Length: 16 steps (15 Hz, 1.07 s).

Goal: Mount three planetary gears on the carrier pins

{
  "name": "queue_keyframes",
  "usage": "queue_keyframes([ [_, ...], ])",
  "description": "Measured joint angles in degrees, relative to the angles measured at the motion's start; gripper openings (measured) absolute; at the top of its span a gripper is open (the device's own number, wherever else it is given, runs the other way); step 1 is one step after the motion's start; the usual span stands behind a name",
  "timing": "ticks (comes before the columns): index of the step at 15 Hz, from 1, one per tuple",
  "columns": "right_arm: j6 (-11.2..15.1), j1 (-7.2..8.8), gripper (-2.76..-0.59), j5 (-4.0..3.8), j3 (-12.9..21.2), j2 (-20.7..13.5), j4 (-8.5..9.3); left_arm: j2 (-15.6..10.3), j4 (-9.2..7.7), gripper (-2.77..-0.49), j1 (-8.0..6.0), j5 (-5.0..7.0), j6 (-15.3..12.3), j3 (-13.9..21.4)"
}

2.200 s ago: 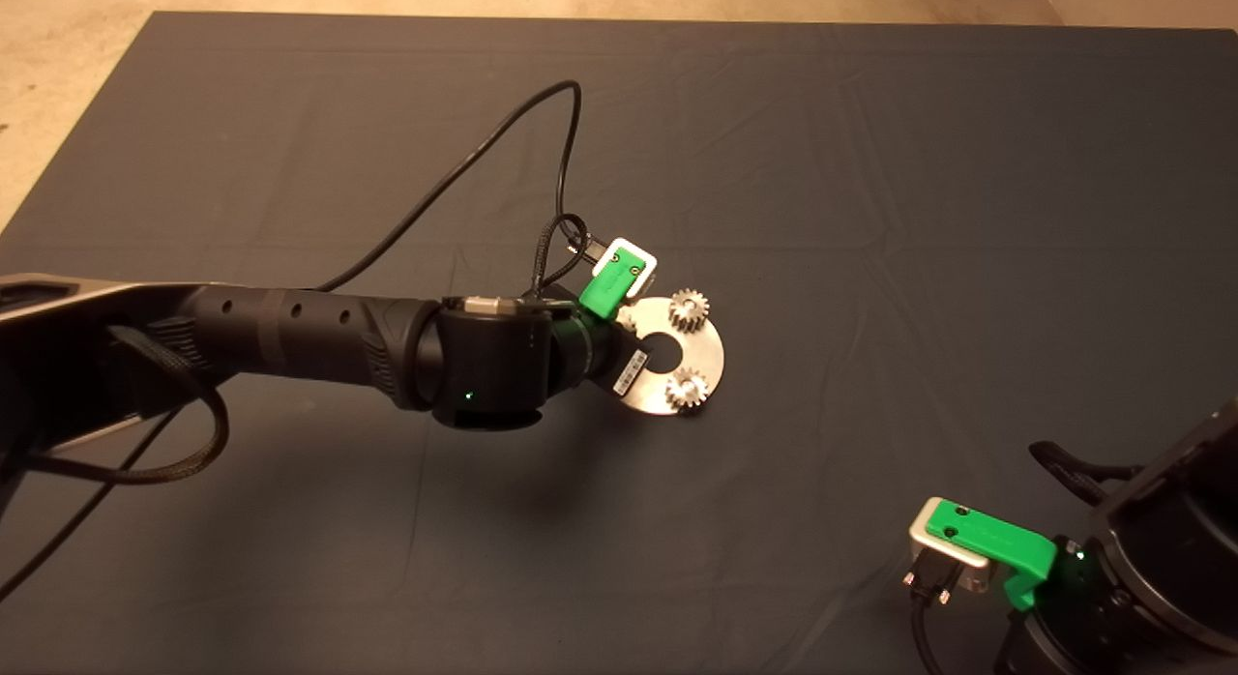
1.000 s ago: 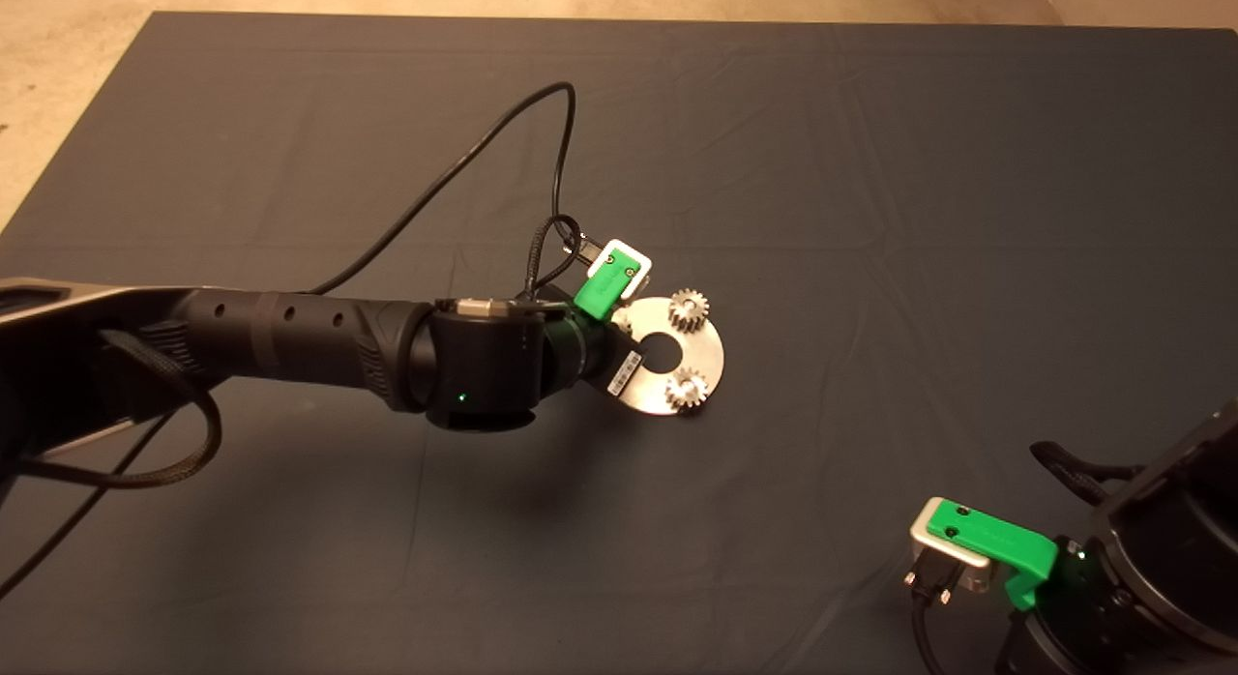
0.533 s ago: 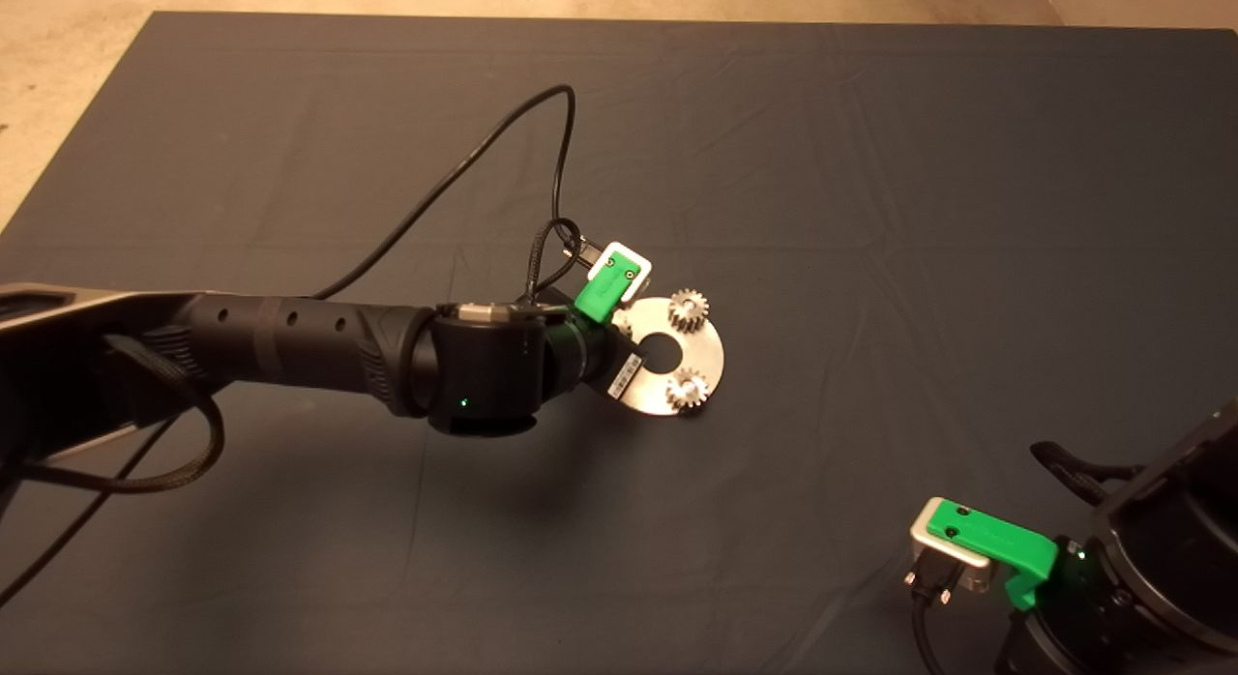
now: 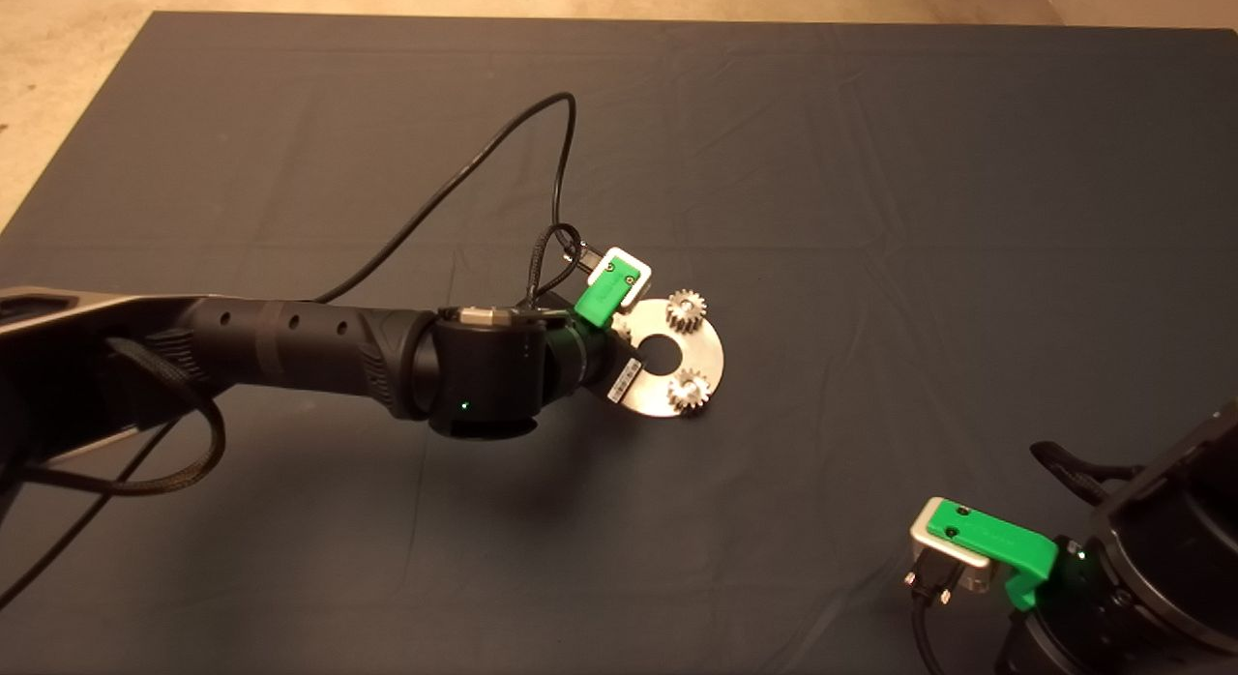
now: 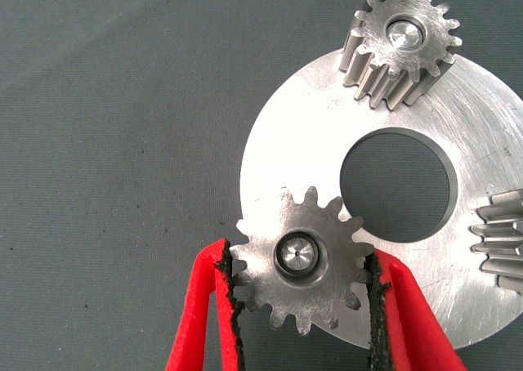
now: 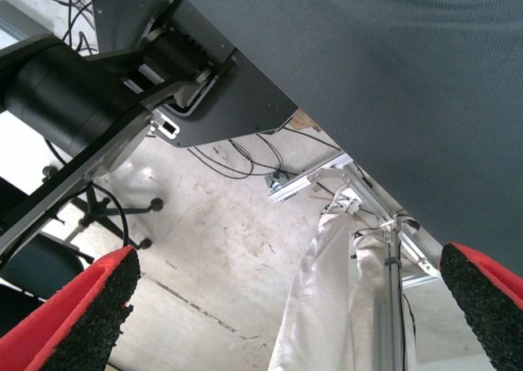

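The shiny round carrier disc [image 4: 711, 351] lies mid-mat and also shows in the left wrist view [image 5: 302, 134]. Two planetary gears [image 4: 688, 310] [image 4: 689, 390] sit on its pins. In the left wrist view one of them [image 5: 400, 48] shows its pin [image 5: 406, 34] in the bore, and the other [image 5: 500, 240] is cut off at the picture's edge. My left gripper [image 5: 301, 257] is shut on the third gear [image 5: 319, 293], pads against its teeth. This gear sits on a pin [image 5: 296, 253] at the disc's left rim. In the head view the left wrist [image 4: 484, 380] hides it.
My right gripper [image 6: 286, 306] is parked, open and empty, at the mat's lower right corner [image 4: 977, 549]; its view looks past the mat's edge at the floor, with a metal frame and cables there. A black cable [image 4: 464, 177] loops up behind the left wrist.
The left arm has shifted slightly to the left and a little lower in the head view. The disc and the two visible gears have stayed put.
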Motion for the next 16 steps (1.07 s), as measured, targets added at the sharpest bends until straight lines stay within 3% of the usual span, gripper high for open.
queue_keyframes([
  [5, 0.0, 0.0, -0.63, 0.0, 0.0, 0.0, 0.0, 0.0, 0.0, -2.57, -0.01, 0.0, 0.0, 0.0],
  [16, 0.0, 0.0, -0.63, 0.0, 0.0, 0.0, 0.0, -0.02, -0.05, -2.08, -0.01, -0.06, 0.0, 0.96],
])
